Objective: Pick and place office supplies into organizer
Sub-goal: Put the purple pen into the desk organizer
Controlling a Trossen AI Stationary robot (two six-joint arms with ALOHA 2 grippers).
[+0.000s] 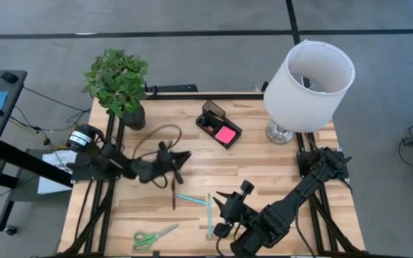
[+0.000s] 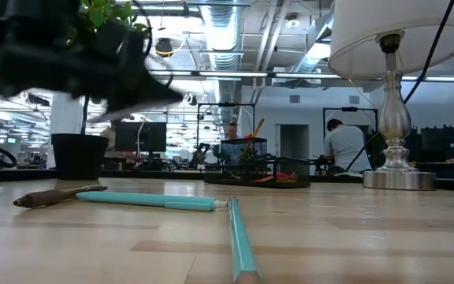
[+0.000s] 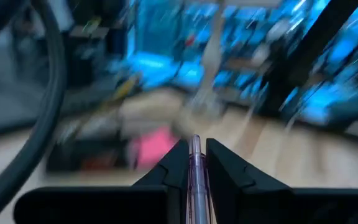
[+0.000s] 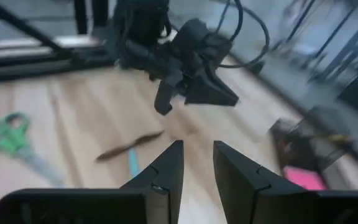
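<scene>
Wooden slat table point(image 1: 278, 172), white-shaded lamp point(image 1: 308, 77) and potted plant point(image 1: 118, 82) at far edge. Organizer point(image 1: 217, 124), black, between them; pink sticky-note pad point(image 1: 226, 135) in its low tray.

Left wrist view alone shows left gripper point(image 3: 195, 152) clenched on a clear, slim pen point(image 3: 196, 171). High view: it hangs above left-centre boards.

Right gripper point(image 4: 197, 158) near front edge, fingers parted, nothing between.

Open boards mid-table. Loose: green-handled scissors point(image 1: 153, 236), two teal pens point(image 2: 152, 200), dark brown pen point(image 2: 53, 196).
</scene>
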